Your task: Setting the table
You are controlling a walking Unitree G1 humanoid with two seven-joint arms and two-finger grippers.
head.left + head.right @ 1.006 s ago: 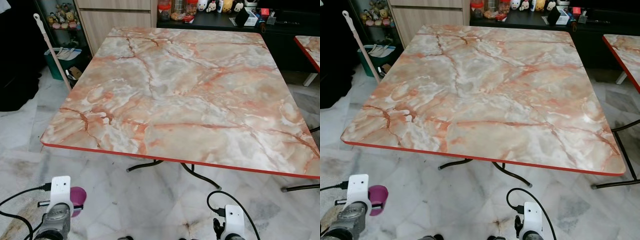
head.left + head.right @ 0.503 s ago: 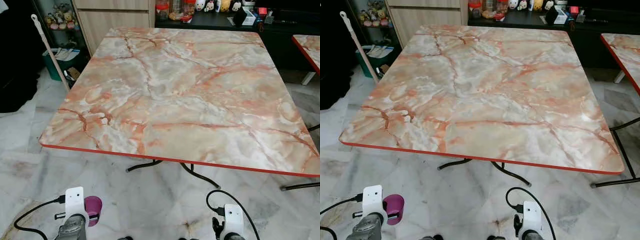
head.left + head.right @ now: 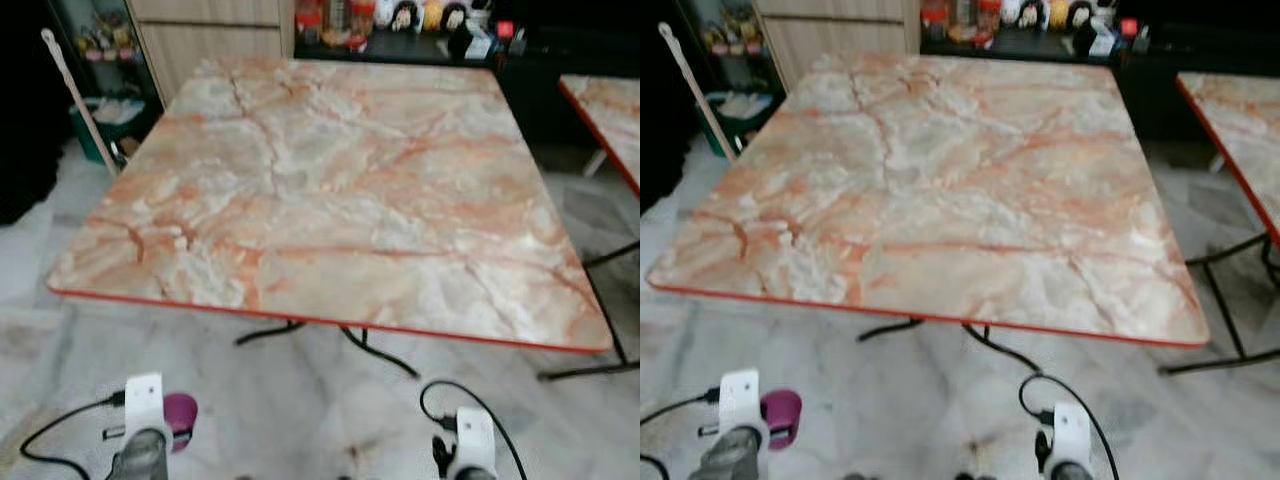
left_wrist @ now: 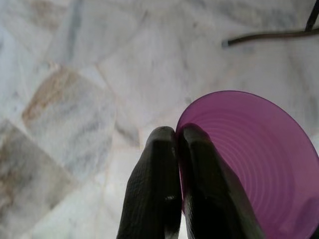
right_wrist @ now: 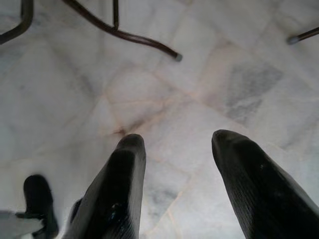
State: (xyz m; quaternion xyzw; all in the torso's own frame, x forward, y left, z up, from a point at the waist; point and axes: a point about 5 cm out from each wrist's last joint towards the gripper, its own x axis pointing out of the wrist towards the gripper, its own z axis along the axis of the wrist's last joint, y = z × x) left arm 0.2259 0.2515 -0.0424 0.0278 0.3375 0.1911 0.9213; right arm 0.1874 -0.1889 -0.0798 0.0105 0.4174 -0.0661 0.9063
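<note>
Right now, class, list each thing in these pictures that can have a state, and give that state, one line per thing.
Left gripper: jaws shut on the cup's rim, held low over the floor.
Purple cup: gripped by its rim, empty, not yet on the table.
Right gripper: jaws open, holding nothing, above the floor.
Marble table: bare top, nothing set on it.
</note>
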